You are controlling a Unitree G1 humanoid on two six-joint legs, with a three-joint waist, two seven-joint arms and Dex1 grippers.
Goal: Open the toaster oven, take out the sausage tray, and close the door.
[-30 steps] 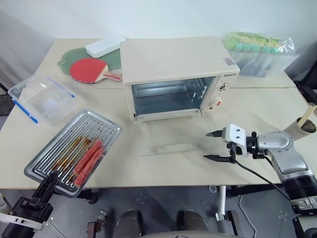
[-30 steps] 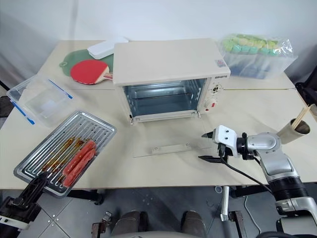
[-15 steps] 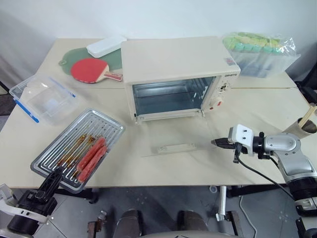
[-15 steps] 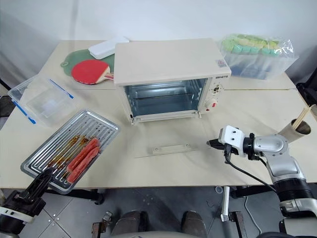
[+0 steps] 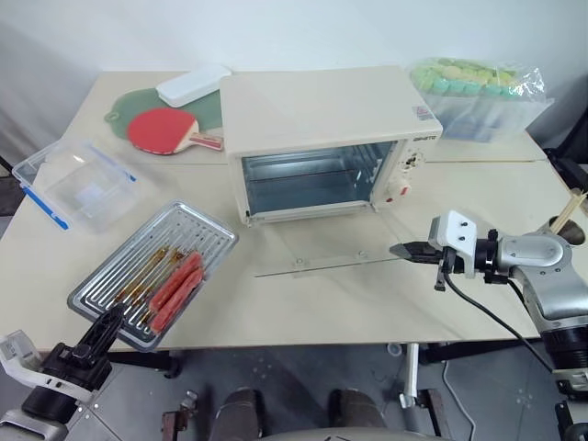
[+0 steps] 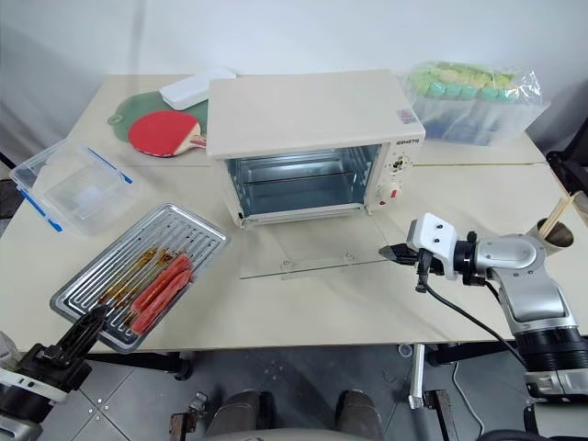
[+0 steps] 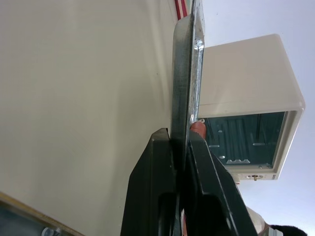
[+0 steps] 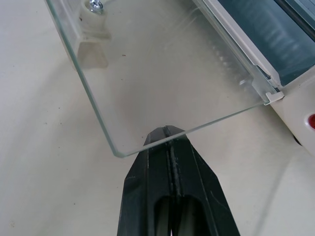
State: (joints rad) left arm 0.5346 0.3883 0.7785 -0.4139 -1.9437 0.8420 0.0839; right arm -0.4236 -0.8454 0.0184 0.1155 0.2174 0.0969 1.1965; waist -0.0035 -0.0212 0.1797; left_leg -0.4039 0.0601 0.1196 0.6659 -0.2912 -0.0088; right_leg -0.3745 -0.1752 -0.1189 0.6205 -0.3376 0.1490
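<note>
With the sausage tray (image 5: 152, 276) already out at the surface's front-left corner, pinched by your left gripper (image 7: 181, 147), you are closing the door (image 6: 312, 253): right gripper (image 8: 167, 132), jaws shut, is under its glass edge, needing to swing up toward the toaster oven (image 5: 322, 138).

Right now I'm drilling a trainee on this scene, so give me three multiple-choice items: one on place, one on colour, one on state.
1. Where is the sausage tray?
A. inside the oven
B. on the table
C. on the oven's roof
2. What colour are the clear container's clips?
A. red
B. green
C. blue
3. The oven door is:
A. open
B. shut
C. detached

B: the sausage tray lies on the table, left of the toaster oven.
C: blue clips line the container.
A: the door hangs folded down, cavity exposed.
</note>
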